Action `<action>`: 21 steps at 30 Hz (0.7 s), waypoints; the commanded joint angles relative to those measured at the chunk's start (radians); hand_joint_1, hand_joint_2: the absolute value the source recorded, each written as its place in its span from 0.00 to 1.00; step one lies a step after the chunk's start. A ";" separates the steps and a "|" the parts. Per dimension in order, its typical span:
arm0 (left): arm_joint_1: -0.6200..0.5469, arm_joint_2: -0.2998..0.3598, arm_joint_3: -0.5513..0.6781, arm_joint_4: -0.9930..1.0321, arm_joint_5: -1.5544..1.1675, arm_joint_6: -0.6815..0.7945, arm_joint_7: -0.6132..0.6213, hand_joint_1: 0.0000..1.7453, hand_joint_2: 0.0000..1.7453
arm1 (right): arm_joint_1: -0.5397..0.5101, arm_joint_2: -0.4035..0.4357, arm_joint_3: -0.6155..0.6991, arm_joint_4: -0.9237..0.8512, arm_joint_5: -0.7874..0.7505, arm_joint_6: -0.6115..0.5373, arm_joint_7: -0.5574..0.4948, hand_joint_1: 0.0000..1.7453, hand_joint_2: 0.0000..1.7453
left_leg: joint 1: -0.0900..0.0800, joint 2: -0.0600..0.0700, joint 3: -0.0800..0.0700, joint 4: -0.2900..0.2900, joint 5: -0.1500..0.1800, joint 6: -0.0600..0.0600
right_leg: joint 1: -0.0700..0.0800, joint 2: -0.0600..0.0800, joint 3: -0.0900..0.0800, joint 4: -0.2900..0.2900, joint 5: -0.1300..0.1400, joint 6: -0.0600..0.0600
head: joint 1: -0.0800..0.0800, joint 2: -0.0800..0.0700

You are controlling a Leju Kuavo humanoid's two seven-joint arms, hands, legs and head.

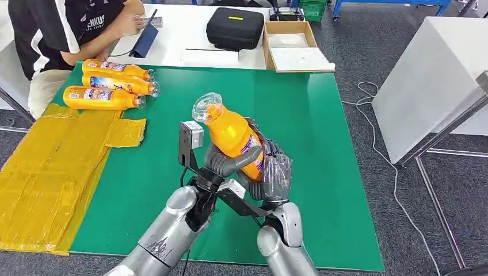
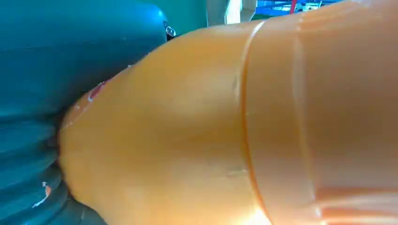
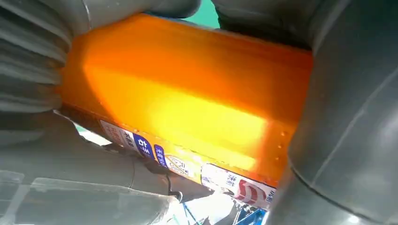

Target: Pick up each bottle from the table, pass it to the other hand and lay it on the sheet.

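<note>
From the head view you see the orange juice bottle point(image 1: 231, 136) held tilted above the green mat point(image 1: 322, 144), mid-counter, both hands closed on its lower body: the left hand point(image 1: 221, 162) from the left, the right hand point(image 1: 275, 171) from the right. The bottle looks full, so treat it as fairly heavy, with a smooth, slippery plastic wall; grip the waist near the label, not the neck. Three more bottles point(image 1: 106, 98) lie far left beside the yellow sheet point(image 1: 52, 172).

In the left wrist view the bottle point(image 2: 244, 131) blocks the fingers, so contact there is hard to judge.

In the right wrist view the fingers point(image 3: 347, 131) wrap the labelled bottle point(image 3: 187, 103); the cap is cut off.
</note>
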 commanded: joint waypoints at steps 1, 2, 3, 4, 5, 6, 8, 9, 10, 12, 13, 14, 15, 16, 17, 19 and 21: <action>-0.077 -0.049 -0.046 0.050 -0.004 0.003 0.003 1.00 1.00 | 0.032 0.002 0.074 0.091 -0.011 -0.042 -0.041 1.00 1.00 | 0.001 -0.004 0.002 0.000 -0.001 -0.002 | 0.001 -0.004 0.003 0.000 -0.002 0.000 | 0.000 0.000; -0.074 -0.049 -0.044 0.047 -0.006 0.004 0.002 1.00 1.00 | 0.030 0.002 0.075 0.099 -0.034 -0.042 -0.048 1.00 1.00 | 0.001 -0.003 0.000 0.000 0.000 -0.001 | 0.001 -0.003 0.002 -0.001 -0.001 0.000 | 0.000 0.000; -0.072 -0.049 -0.041 0.045 -0.007 0.005 0.001 1.00 1.00 | 0.026 0.002 0.075 0.105 -0.052 -0.042 -0.054 1.00 1.00 | 0.001 -0.005 0.002 0.001 -0.001 -0.003 | 0.001 -0.005 0.004 0.000 -0.002 -0.001 | 0.000 0.000; -0.070 -0.049 -0.036 0.043 -0.009 0.007 0.001 1.00 1.00 | 0.027 0.002 0.073 0.103 -0.075 -0.042 -0.067 0.99 1.00 | 0.001 -0.004 0.001 0.000 -0.001 -0.002 | 0.001 -0.004 0.003 0.000 -0.001 0.000 | 0.000 0.000; -0.068 -0.049 -0.030 0.043 -0.013 0.007 0.000 1.00 1.00 | 0.031 0.002 0.068 0.094 -0.098 -0.042 -0.083 0.94 1.00 | 0.001 -0.004 0.003 0.000 -0.001 -0.003 | 0.001 -0.004 0.004 0.000 -0.002 -0.001 | 0.000 0.000; -0.065 -0.048 -0.023 0.042 -0.014 0.009 -0.001 1.00 1.00 | 0.040 0.002 0.059 0.077 -0.111 -0.042 -0.103 0.00 1.00 | 0.001 -0.004 0.002 0.000 -0.001 -0.003 | 0.001 -0.004 0.004 0.000 -0.002 -0.001 | 0.000 0.000; -0.059 -0.041 -0.007 0.037 -0.017 0.015 -0.004 1.00 1.00 | 0.058 0.002 0.054 0.051 -0.178 -0.042 -0.154 0.00 1.00 | 0.001 -0.004 0.002 0.000 -0.001 -0.003 | 0.001 -0.004 0.004 0.000 -0.002 -0.001 | 0.000 0.000; -0.056 -0.035 0.000 0.031 -0.017 0.017 -0.006 1.00 1.00 | 0.067 0.002 0.052 0.039 -0.199 -0.042 -0.177 0.00 1.00 | 0.001 -0.004 0.004 0.000 -0.002 -0.003 | 0.001 -0.004 0.005 0.000 -0.003 -0.001 | 0.000 0.000; -0.050 -0.031 0.009 0.022 -0.017 0.019 -0.008 1.00 1.00 | 0.079 0.002 0.048 0.026 -0.220 -0.042 -0.194 0.00 1.00 | 0.001 -0.004 0.005 0.001 -0.003 -0.004 | 0.001 -0.004 0.007 0.000 -0.004 -0.001 | 0.000 0.000; -0.027 -0.011 0.038 -0.017 -0.010 0.030 -0.013 1.00 1.00 | 0.131 -0.093 0.171 -0.139 -0.400 -0.026 -0.204 0.00 1.00 | 0.001 -0.003 0.004 0.000 -0.002 -0.003 | 0.001 -0.003 0.005 0.000 -0.003 -0.001 | 0.000 0.000; -0.025 -0.003 0.047 -0.027 -0.001 0.033 -0.011 1.00 1.00 | 0.169 -0.141 0.206 -0.258 -0.422 -0.026 -0.175 0.00 1.00 | 0.001 -0.002 0.002 0.000 -0.001 -0.003 | 0.001 -0.002 0.004 -0.001 -0.002 -0.001 | 0.000 0.000; -0.025 0.000 0.054 -0.030 0.003 0.033 -0.007 1.00 1.00 | 0.193 -0.176 0.231 -0.342 -0.425 -0.017 -0.135 0.00 1.00 | 0.001 -0.003 0.003 0.000 -0.002 -0.003 | 0.001 -0.003 0.005 -0.001 -0.002 0.000 | 0.000 0.000; -0.024 0.001 0.059 -0.032 0.004 0.033 -0.007 1.00 1.00 | 0.204 -0.193 0.242 -0.383 -0.422 -0.013 -0.115 0.00 1.00 | 0.001 -0.004 0.004 0.000 -0.002 -0.003 | 0.001 -0.004 0.006 0.000 -0.003 0.000 | 0.000 0.000; -0.024 0.001 0.059 -0.032 0.004 0.033 -0.007 1.00 1.00 | 0.204 -0.193 0.242 -0.383 -0.422 -0.013 -0.115 0.00 1.00 | 0.001 -0.004 0.001 0.001 -0.002 -0.002 | 0.000 -0.004 0.003 0.000 -0.002 0.000 | 0.000 0.000; -0.025 -0.003 0.066 -0.031 0.004 0.035 -0.007 1.00 1.00 | 0.214 -0.203 0.249 -0.417 -0.418 -0.022 -0.111 0.00 1.00 | 0.001 -0.004 0.002 0.001 -0.002 -0.003 | 0.000 -0.004 0.005 0.000 -0.003 0.000 | 0.000 0.000; -0.027 -0.005 0.071 -0.029 0.003 0.037 -0.007 1.00 1.00 | 0.230 -0.214 0.252 -0.464 -0.417 -0.033 -0.109 0.00 1.00 | 0.000 -0.004 0.001 0.000 -0.002 -0.002 | 0.000 -0.002 0.003 0.000 -0.002 0.000 | 0.000 0.000; -0.026 -0.006 0.073 -0.030 0.003 0.044 -0.006 1.00 1.00 | 0.259 -0.227 0.250 -0.539 -0.415 -0.042 -0.108 0.00 1.00 | 0.000 -0.003 -0.001 0.000 -0.001 -0.002 | 0.000 -0.001 0.002 0.000 -0.001 0.000 | 0.000 0.000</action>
